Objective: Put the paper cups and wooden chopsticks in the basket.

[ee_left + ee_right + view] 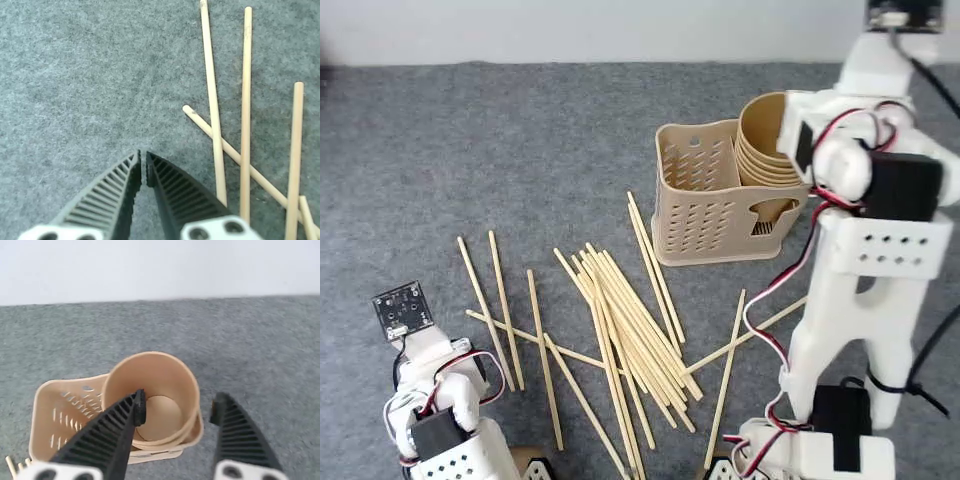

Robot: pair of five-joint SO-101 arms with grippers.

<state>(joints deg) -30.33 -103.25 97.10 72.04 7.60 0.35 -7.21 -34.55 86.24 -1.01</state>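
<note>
A grey, felt-covered counter (470,140) seen from above, with a robot arm at each near corner. A beige perforated basket (705,215) with two compartments stands toward the far right. A nested stack of paper cups (765,140) sits in its right compartment, rising above the rim with the open mouth up.

Many wooden chopsticks (630,330) lie loose on the counter on the near side of the basket. Most are bunched in a slanting pile at the centre, and a few lie singly to the left and right, some crossing one another.

The left arm (440,420) is at the near left corner. The left arm's jaws are drawn narrow, tips almost touching, holding nothing, over bare felt just beside a few stray chopsticks (214,110).

The right arm (860,250) stands tall at the right, beside the basket. The right arm's jaws are spread wide above the cups (150,395), one tip over the top cup's mouth, the other outside its rim. Whether they touch the cup cannot be told.
</note>
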